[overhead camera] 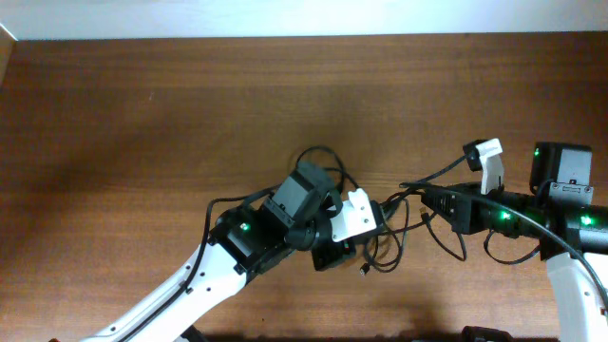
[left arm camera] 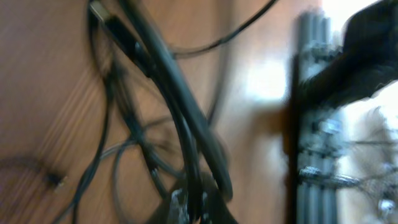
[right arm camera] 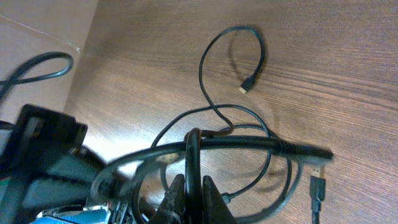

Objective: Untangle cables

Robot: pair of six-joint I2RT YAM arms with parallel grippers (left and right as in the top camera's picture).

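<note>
The black cables [overhead camera: 380, 249] lie tangled at the table's middle front, with one loop [overhead camera: 319, 158] reaching back past my left wrist. My left gripper [overhead camera: 378, 218] is over the tangle. In the blurred left wrist view its jaws [left arm camera: 199, 208] are shut on a black cable [left arm camera: 186, 118]. My right gripper [overhead camera: 414, 201] meets the tangle from the right. In the right wrist view its jaws [right arm camera: 194, 196] are shut on a looped black cable [right arm camera: 193, 155]. A thin cable's plug [right arm camera: 246, 86] and a USB plug [right arm camera: 318, 186] lie loose on the wood.
The brown wooden table [overhead camera: 190, 104] stretches back to a pale wall edge [overhead camera: 285, 19]. My left arm [overhead camera: 237, 247] crosses in from the front left and my right arm [overhead camera: 532, 214] comes in from the right. The two grippers are close together.
</note>
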